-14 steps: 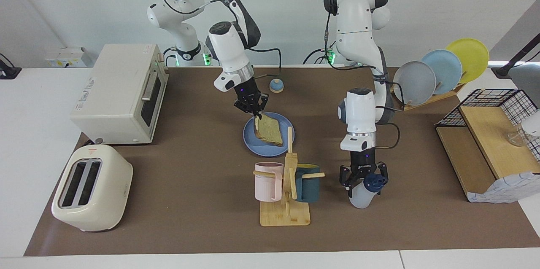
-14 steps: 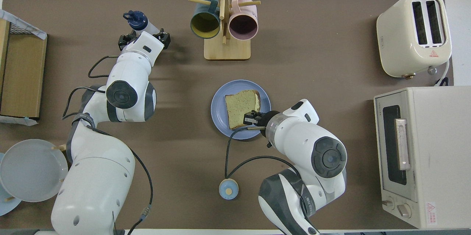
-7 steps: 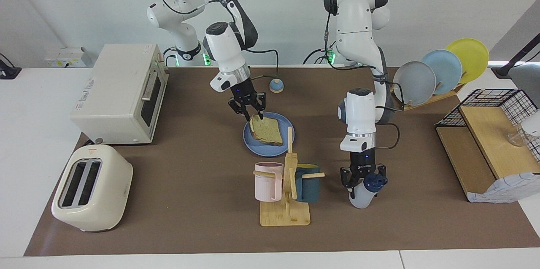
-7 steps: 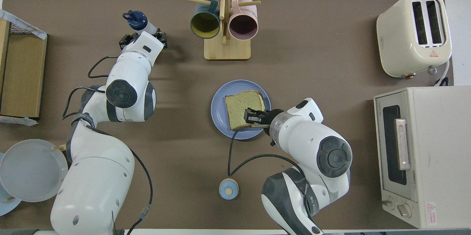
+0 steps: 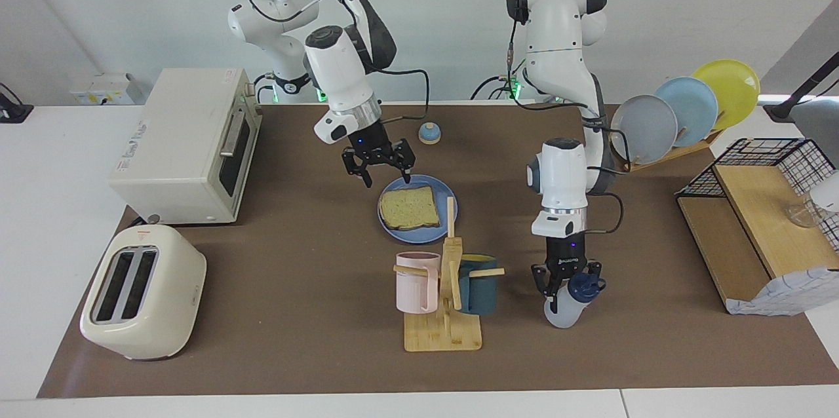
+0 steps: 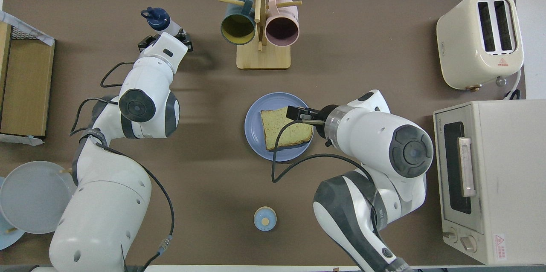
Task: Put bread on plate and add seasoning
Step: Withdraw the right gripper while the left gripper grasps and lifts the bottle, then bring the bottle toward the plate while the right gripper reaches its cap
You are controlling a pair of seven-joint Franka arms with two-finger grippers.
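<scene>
The bread (image 5: pixel 409 207) lies flat on the blue plate (image 5: pixel 426 181) in the middle of the table; it also shows in the overhead view (image 6: pixel 283 129) on the plate (image 6: pixel 256 135). My right gripper (image 5: pixel 387 177) is open and empty, raised just over the plate's edge toward the right arm's end (image 6: pixel 298 116). The seasoning bottle (image 5: pixel 562 310) with its navy cap stands tilted beside the mug rack, toward the left arm's end. My left gripper (image 5: pixel 567 284) is down on it, fingers closed on either side under the cap (image 6: pixel 155 17).
A wooden mug rack (image 5: pixel 442 300) with a pink and a teal mug stands just farther from the robots than the plate. A toaster (image 5: pixel 141 293) and a toaster oven (image 5: pixel 187 143) sit at the right arm's end. A blue-domed bell (image 5: pixel 429 134), racked plates (image 5: pixel 682 110) and a wire shelf (image 5: pixel 754 208) are also here.
My right gripper let go of the bread, which dropped flat onto the plate, and rose toward the right arm's end. My left gripper closed on the seasoning bottle and shifted it slightly farther from the robots.
</scene>
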